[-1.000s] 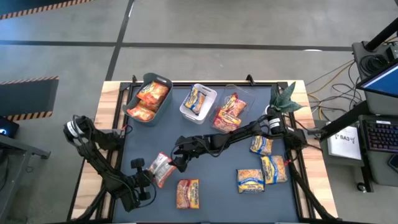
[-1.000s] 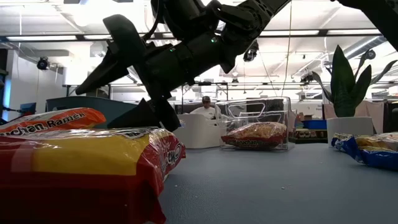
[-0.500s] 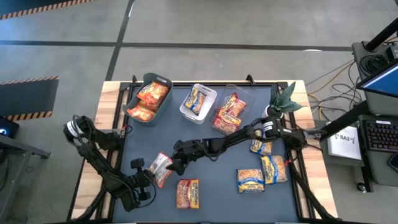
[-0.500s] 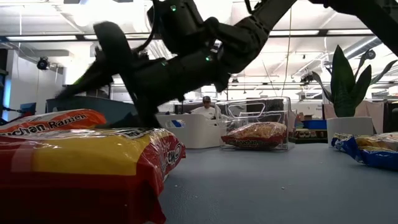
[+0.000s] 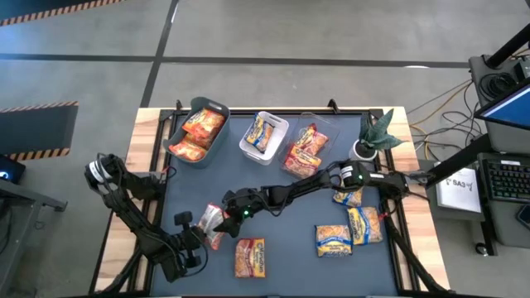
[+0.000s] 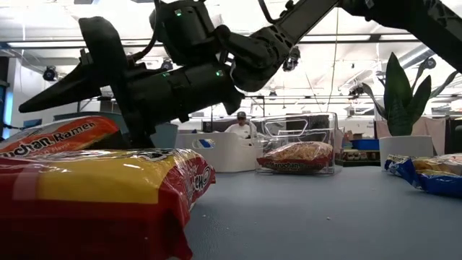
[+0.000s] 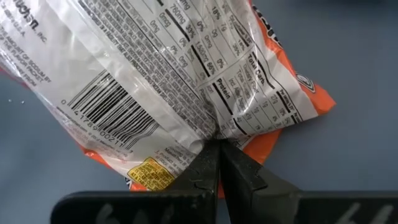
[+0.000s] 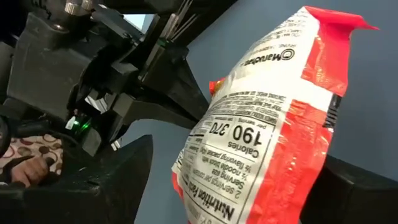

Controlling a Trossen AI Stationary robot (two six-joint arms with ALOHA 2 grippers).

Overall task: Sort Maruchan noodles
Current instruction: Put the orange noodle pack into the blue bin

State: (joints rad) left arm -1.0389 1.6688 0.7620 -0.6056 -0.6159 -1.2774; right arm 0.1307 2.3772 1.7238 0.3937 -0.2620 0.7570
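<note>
An orange-and-white Maruchan packet [image 5: 214, 222] sits near the table's near-left corner, its white printed back [image 7: 155, 81] facing my left wrist camera. My left gripper [image 7: 219, 152] is shut on it. My right gripper [image 5: 222, 209] reaches in from the table's right and is open. Its two fingers stand on either side of the same packet [image 8: 261, 137]. I cannot tell whether they touch it. The low view shows this packet [image 6: 50, 137] tilted behind another orange packet [image 6: 94, 195]. My left gripper pinches the packet between its two fingers at the crumpled edge [image 7: 214, 134] nearest to it, coming from the table's near-left side. The packet is tilted up on edge. Its lower part is hidden, so I cannot tell whether it rests on the table.
Three bins stand along the far edge: a grey-green one [image 5: 217, 109] with orange packets, a white one [image 5: 245, 146], and a clear one [image 5: 325, 126]. An orange packet [image 5: 251, 257] lies near the near edge. Blue-and-yellow packets [image 5: 334, 240] [image 5: 364, 223] [image 5: 348, 194] lie right, near a potted plant [image 5: 377, 132].
My right gripper has moved toward the table's left, closing in on the packet held by my left gripper until its open fingers stand around it. The held packet has tipped up a little.
</note>
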